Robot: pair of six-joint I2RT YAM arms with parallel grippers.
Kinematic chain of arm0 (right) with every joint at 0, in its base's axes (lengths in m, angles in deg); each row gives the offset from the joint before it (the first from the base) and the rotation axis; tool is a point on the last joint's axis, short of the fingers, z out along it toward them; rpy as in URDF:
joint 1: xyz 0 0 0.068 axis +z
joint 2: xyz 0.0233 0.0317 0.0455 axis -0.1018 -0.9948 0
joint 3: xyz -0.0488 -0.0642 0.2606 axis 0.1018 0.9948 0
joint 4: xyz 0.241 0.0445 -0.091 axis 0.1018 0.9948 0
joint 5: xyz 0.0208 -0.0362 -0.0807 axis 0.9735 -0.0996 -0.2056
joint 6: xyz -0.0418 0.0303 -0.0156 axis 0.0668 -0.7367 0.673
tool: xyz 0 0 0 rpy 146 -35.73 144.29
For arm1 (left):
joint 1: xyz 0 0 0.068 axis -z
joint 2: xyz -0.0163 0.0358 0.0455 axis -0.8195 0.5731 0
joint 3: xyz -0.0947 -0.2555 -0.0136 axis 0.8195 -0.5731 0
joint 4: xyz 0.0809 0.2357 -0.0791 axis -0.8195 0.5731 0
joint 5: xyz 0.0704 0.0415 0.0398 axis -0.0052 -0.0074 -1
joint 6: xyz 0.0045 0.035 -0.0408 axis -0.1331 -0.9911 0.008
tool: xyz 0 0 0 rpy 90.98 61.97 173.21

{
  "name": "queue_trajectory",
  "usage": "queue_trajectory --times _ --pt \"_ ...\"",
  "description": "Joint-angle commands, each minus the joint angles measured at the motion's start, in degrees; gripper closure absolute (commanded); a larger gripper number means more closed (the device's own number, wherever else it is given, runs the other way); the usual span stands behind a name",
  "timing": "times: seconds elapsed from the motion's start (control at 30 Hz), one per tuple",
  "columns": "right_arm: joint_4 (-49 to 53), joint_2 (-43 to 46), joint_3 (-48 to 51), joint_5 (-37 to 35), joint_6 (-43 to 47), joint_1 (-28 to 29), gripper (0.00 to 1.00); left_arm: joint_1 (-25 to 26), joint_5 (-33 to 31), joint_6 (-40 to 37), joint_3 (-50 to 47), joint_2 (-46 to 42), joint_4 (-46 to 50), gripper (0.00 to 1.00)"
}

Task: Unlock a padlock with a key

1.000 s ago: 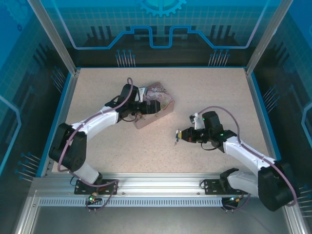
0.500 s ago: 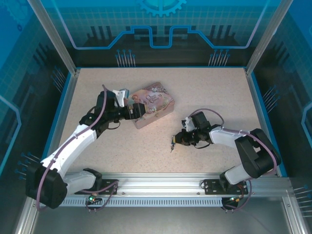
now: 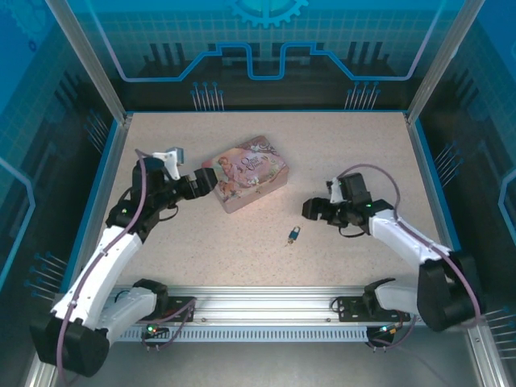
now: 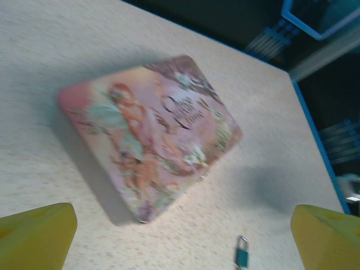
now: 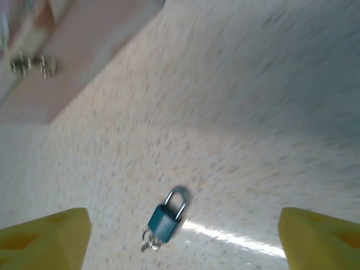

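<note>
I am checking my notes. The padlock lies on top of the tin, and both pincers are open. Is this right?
Not quite. The padlock lies on the table, apart from the tin, not on top of it; the top external view shows this. The left pincer and the right pincer are open, as you wrote.

Pink illustrated tin (image 3: 248, 172) (image 4: 152, 140) flat on speckled beige table (image 3: 355, 153), lid up, skewed to table edges. Small metal clasp (image 5: 31, 64) on tin's side wall. Blue rim (image 3: 266, 112) beyond tin. Aluminium rail (image 3: 266, 302) nearer than tin, well apart.
</note>
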Motion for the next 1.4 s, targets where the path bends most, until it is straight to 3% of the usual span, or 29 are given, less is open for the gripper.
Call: queue_trajectory --times 0.0,0.17,0.33,0.5,0.8,0.87,0.93,1.1,1.17,1.37 --pt "4.5 4.71 -2.06 -13.33 5.37 -3.05 0.0 -2.3 -13.74 -2.7 -6.15 -2.97 -1.69 0.01" --pt "-6.59 8.33 2.44 -28.47 11.65 -7.48 0.0 -3.59 -25.15 -10.64 -17.9 -3.35 -16.61 0.01" --pt "-25.22 3.83 8.66 -29.88 22.91 -10.1 0.0 -4.41 -27.44 -16.66 -25.34 1.82 -29.46 0.01" --pt "-51.1 -5.73 16.31 -25.54 25.7 -11.71 0.0 -5.35 -22.3 -20.5 -27.68 12.71 -42.25 0.01" --pt "-75.37 -18.72 20.72 -16.2 29.86 -12.54 0.0 -6.41 -7.08 -28.1 -25.15 26.01 -60.24 0.01" --pt "-67.46 -17.55 17.89 -15.45 29.77 -12.64 0.0 -6.58 -6.07 -29.85 -24.07 28.15 -60.99 0.01" --pt "-63.78 -18.39 15.16 -15.64 29.67 -12.67 0.0 -7.34 -5.92 -29.78 -25.63 31.73 -68.35 0.01" --pt "-63.62 -18.69 14.95 -16.3 30.62 -11.77 0.0 -10.3 -5.04 -26.27 -27.43 37.61 -77.67 0.01" --pt "-63.07 -18.65 14.61 -15.19 31.15 -11.82 0.0 -10.52 -7.57 -25.0 -24.74 37.03 -70.96 0.01" --pt "-62.76 -18.65 14.54 -14.61 31.27 -11.82 0.0 -11.08 -8.22 -24.18 -24.64 36.98 -70.95 0.01"
